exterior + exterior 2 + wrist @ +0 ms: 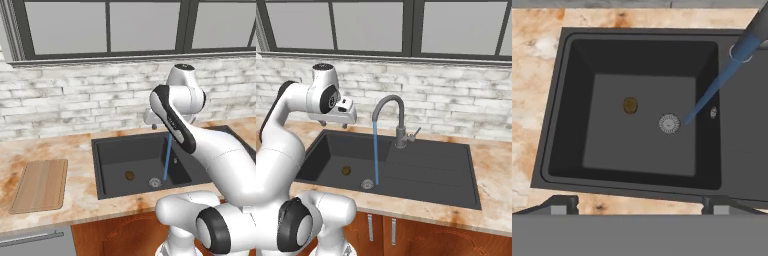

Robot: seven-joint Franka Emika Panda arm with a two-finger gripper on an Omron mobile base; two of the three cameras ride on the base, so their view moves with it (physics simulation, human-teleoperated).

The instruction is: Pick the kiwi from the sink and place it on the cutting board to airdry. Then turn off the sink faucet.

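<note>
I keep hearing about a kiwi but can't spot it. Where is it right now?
The kiwi lies on the floor of the black sink, just left of the round metal drain in the left base view, apart from the water stream.

Legible text, labels, brands, numbers, signs: none found in any view. No readable marking stands on any surface in the pictures.
</note>
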